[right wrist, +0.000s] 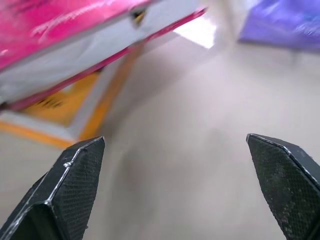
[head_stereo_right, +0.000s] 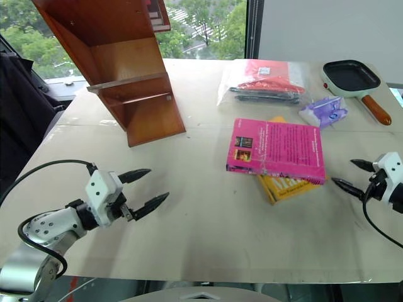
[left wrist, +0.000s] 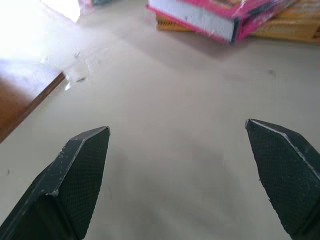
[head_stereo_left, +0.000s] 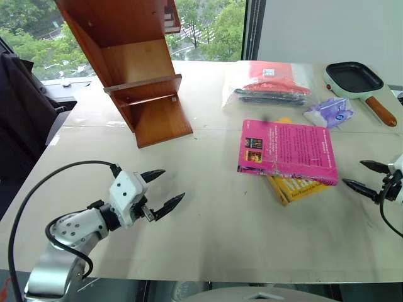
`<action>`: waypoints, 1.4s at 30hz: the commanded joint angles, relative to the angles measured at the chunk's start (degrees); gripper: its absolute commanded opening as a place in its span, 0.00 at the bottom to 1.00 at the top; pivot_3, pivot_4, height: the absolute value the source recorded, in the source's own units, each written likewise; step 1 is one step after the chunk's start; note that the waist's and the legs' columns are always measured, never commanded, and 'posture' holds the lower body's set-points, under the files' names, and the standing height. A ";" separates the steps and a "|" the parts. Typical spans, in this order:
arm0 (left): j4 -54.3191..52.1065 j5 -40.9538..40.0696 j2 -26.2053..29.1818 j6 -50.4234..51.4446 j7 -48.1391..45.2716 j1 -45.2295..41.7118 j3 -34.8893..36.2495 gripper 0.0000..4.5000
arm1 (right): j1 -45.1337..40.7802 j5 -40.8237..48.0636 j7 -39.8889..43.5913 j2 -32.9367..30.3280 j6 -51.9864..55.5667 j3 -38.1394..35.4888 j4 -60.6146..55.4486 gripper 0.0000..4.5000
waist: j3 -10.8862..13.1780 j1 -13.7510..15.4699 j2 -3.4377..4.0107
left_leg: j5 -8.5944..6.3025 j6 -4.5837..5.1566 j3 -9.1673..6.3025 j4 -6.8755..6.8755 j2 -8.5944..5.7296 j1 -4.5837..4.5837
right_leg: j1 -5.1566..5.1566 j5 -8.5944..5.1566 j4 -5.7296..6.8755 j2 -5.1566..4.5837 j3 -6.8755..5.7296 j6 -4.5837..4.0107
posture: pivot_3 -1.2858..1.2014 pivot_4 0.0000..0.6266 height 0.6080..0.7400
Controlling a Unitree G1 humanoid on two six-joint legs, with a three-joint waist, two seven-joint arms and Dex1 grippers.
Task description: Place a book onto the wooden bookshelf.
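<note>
The magenta-pink book [head_stereo_left: 287, 151] lies flat, back cover up, on top of a yellow book [head_stereo_left: 296, 187] in the middle right of the table. The wooden bookshelf [head_stereo_left: 129, 66] stands tilted at the far left. My left gripper [head_stereo_left: 162, 188] hovers open over the near left of the table, well left of the book, with nothing between its fingers. My right gripper [head_stereo_left: 360, 175] stands open just right of the books, fingertips pointing toward them. The left wrist view shows the book's page edge [left wrist: 200, 17]; the right wrist view shows its pink cover [right wrist: 60, 27].
Behind the books lie a clear bag with red contents [head_stereo_left: 269, 83], a purple tissue pack [head_stereo_left: 329, 112] and a small pan with an orange handle [head_stereo_left: 356, 80]. A dark garment [head_stereo_left: 19, 119] hangs on a chair beyond the table's left edge.
</note>
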 commanded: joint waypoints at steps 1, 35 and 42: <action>-3.00 -2.49 1.42 1.18 -0.97 0.32 3.17 1.00 | -1.79 -0.48 2.81 -2.43 -0.04 -0.17 2.11 1.00 | 0.01 0.01 0.00 | 0.00 0.00 0.07 -0.04 0.05 0.00 | -0.04 0.00 0.00 0.05 0.06 0.00 | 0.52 0.24 0.93; -17.82 -25.61 13.04 19.54 1.04 -6.75 16.30 1.00 | -49.25 -21.76 -11.58 13.97 -5.14 16.79 26.44 0.01 | 0.19 -1.54 -0.19 | 0.01 -0.06 0.86 -0.48 0.38 -0.04 | -0.66 0.05 0.00 0.46 0.91 -0.05 | 0.52 0.24 0.93; -19.52 -29.81 12.44 21.51 4.21 -5.71 17.83 1.00 | -50.09 -25.21 -14.51 12.91 -6.12 18.12 28.28 0.01 | 0.19 -1.58 -0.20 | 0.02 -0.09 0.86 -0.48 0.36 -0.09 | -0.69 0.05 -0.01 0.39 0.92 -0.04 | 0.52 0.24 0.93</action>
